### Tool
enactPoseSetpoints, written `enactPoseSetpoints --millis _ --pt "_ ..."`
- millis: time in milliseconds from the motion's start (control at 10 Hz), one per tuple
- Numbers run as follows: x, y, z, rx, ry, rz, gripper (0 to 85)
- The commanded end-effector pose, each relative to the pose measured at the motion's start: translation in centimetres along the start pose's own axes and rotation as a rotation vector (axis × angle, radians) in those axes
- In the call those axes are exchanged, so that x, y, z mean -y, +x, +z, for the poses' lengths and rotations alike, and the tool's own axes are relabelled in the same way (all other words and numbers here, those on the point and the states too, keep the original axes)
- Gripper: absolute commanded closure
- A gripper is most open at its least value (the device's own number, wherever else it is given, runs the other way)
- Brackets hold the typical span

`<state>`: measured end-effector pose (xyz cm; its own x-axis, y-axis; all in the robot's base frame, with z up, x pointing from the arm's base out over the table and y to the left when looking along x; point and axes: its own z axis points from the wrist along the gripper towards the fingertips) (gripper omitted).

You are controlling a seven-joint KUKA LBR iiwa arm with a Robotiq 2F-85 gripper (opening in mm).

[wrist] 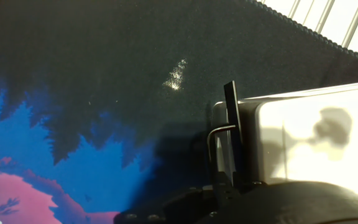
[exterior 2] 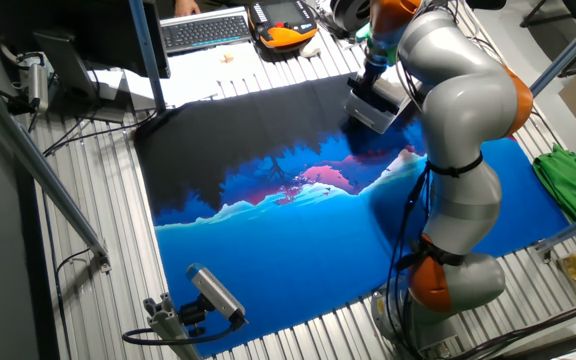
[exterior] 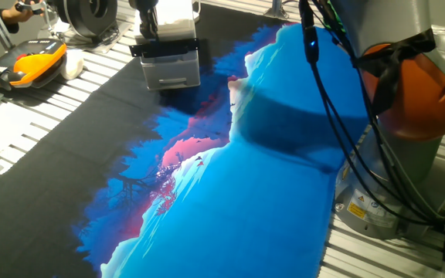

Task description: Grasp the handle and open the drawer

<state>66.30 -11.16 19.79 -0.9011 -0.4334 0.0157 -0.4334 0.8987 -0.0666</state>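
Drawer [exterior: 171, 72] sits at the mat's far edge, gripper [exterior: 148, 31] right above it. Can't tell if the claw is spread. Handle [exterior: 164, 48] looks rigid, thin; pinch mid-bar. Cabinet light, may slide.

Uneven overhead light, a small glare spot on the dark printed fabric mat [wrist: 175, 79] upper centre, hand view's lower edge blurred.

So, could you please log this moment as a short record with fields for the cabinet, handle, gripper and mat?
cabinet: small white box on the dark end of the mat
handle: black bar across the front
drawer: grey front; open or shut unclear
gripper: above the handle; jaw state unclear
mat: blue, pink and black print
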Motion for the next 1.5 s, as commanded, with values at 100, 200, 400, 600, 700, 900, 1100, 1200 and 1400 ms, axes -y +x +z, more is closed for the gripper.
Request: enactPoseSetpoints --millis 100,200,400,600,700,900,1100,1200,1400 --pt "-0.02 -0.12 0.16 0.001 0.002 0.000 68.0" --pt "-0.04 -0.16 0.26 0.000 0.003 0.000 68.0" --pt "-0.20 -0.13 0.30 -0.004 0.024 0.009 68.0" --pt "-0.47 -0.11 0.39 0.004 0.024 0.023 68.0" --pt "-0.47 -0.12 0.41 0.006 0.024 0.023 68.0" --pt "-0.46 -0.15 0.42 0.009 0.027 0.025 68.0" --pt "-0.46 -0.17 0.45 0.017 0.029 0.032 68.0" --pt "-0.46 -0.20 0.51 0.020 0.026 0.032 68.0" --pt "-0.47 -0.25 0.54 0.021 0.024 0.038 68.0"
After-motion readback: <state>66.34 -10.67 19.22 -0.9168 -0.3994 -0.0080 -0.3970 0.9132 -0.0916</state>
